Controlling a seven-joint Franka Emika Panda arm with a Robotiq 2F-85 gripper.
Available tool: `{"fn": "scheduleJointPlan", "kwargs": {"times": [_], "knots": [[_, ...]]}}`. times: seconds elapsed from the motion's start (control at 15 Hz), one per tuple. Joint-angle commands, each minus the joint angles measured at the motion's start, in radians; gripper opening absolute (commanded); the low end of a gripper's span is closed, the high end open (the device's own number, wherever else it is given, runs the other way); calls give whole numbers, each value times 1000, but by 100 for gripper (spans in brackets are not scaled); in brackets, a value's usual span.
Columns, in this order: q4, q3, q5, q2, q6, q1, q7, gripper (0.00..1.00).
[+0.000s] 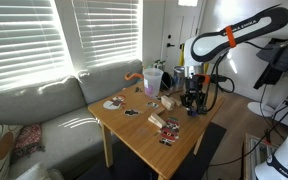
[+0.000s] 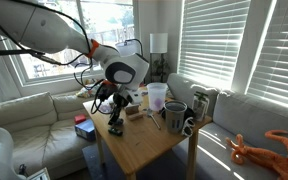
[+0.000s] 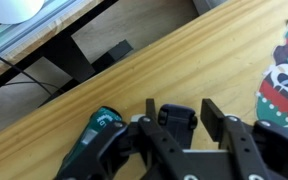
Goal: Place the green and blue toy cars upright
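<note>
In the wrist view a small dark blue toy car [image 3: 176, 120] sits on the wooden table between the fingers of my gripper [image 3: 180, 115]. The jaws stand close on either side of it, open, with a thin gap still showing at the right finger [image 3: 214, 115]. I cannot tell how the car is lying. A dark green thing with a teal end [image 3: 99, 128] sits just left of the fingers, partly hidden by the gripper; whether it is the green car I cannot tell. In both exterior views the gripper [image 1: 192, 102] [image 2: 115, 124] is down at the table near its edge, and the cars are too small to make out.
Cups [image 1: 152, 82] [image 2: 156, 97] and a dark mug [image 2: 175, 117] stand on the table [image 1: 144, 140]. Wooden blocks [image 1: 159, 123] and flat pieces [image 1: 114, 103] lie around it. A colourful card [image 3: 279, 90] lies right of the gripper. The table edge [image 3: 54, 55] runs close behind. A couch [image 1: 34, 110] stands alongside.
</note>
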Motion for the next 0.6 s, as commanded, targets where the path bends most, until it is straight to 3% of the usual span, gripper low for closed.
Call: {"fn": "scheduleJointPlan", "kwargs": {"times": [0.0,0.13,0.33,0.53], "knots": [[14,1,-25,-1,-24,4,33,22],[17,-1,-14,-4,-32,4,37,12],[31,-17,35,-14,-85,0,7,12],[70,-62,138,-7,-222,-17,-66,12]]}}
